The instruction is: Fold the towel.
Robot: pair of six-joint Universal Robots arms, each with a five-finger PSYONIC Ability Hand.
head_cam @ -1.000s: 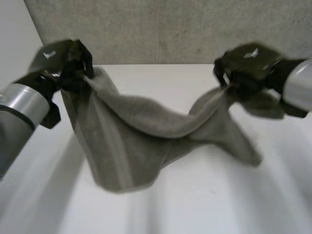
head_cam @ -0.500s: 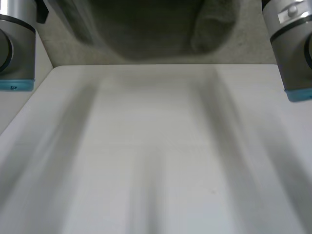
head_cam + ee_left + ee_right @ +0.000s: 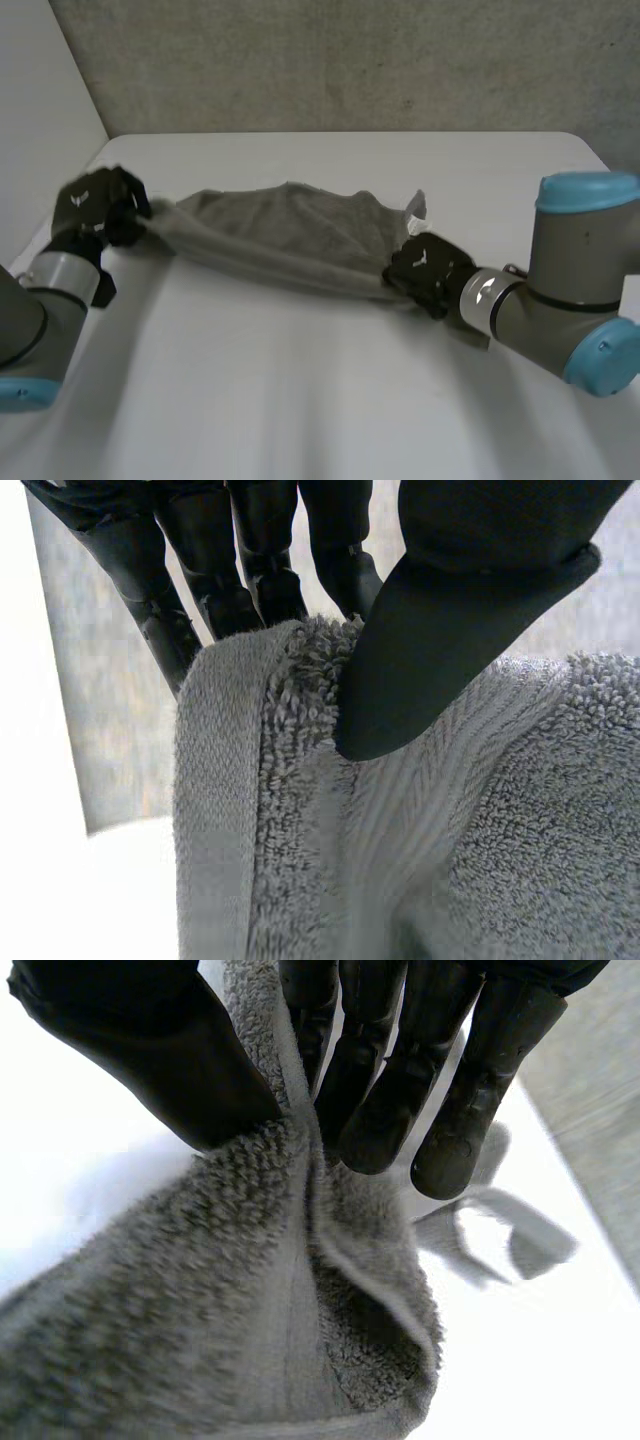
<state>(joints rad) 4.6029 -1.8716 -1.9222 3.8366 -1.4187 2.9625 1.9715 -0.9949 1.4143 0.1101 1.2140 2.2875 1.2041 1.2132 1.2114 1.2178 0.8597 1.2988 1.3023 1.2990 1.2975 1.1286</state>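
Observation:
A grey towel (image 3: 290,238) lies stretched across the white table (image 3: 320,400) between my two hands, bunched along its near edge. My left hand (image 3: 98,210) is shut on the towel's left end; in the left wrist view the thumb (image 3: 430,650) presses the towel's hemmed edge (image 3: 230,810) against the fingers. My right hand (image 3: 425,270) is shut on the towel's right end, low near the table. In the right wrist view its thumb (image 3: 150,1050) and fingers (image 3: 380,1090) pinch the towel's edge (image 3: 290,1260), and a loose corner (image 3: 500,1230) lies beyond the fingertips.
A speckled grey wall (image 3: 350,60) stands behind the table's far edge. The table's left edge (image 3: 90,165) runs close by my left hand. Bare white tabletop spreads in front of the towel.
Both hands have come down from high above the table, still holding the towel. The towel, which hung in the air, now lies stretched low across the table.

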